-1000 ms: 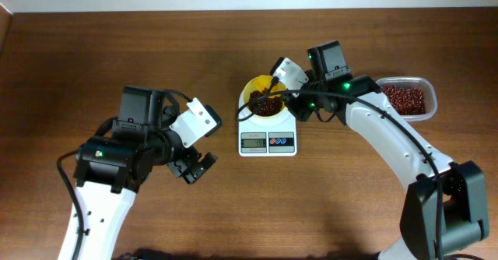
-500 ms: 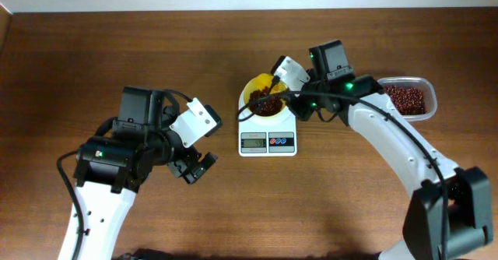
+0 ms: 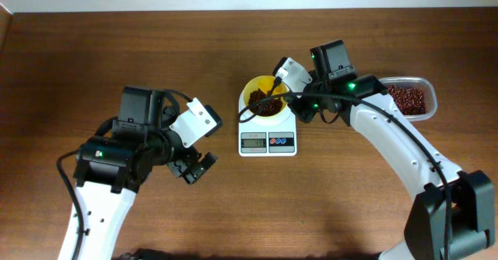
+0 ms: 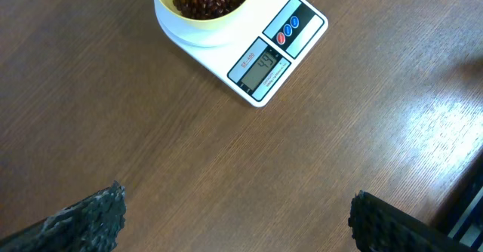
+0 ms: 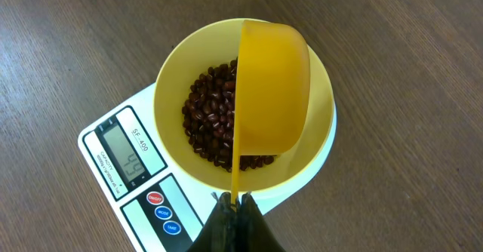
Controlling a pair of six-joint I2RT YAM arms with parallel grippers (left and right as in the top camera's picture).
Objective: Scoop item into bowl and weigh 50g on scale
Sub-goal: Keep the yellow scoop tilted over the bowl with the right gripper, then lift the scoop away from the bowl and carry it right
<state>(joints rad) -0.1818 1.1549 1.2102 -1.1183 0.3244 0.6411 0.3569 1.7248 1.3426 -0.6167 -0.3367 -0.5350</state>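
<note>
The pale-yellow bowl stands on the white scale at the table's middle, with a heap of dark red-brown beans in it. My right gripper is shut on the thin handle of a small yellow scoop, which is tipped on its side over the bowl. The scale's display is lit. My left gripper is open and empty over bare table, left of the scale. The bowl also shows at the top of the left wrist view.
A clear plastic tub with more beans stands at the right, beside my right arm. The brown wooden table ends at a pale wall at the back.
My right gripper and the scoop have barely moved over the bowl. The left arm has not moved.
</note>
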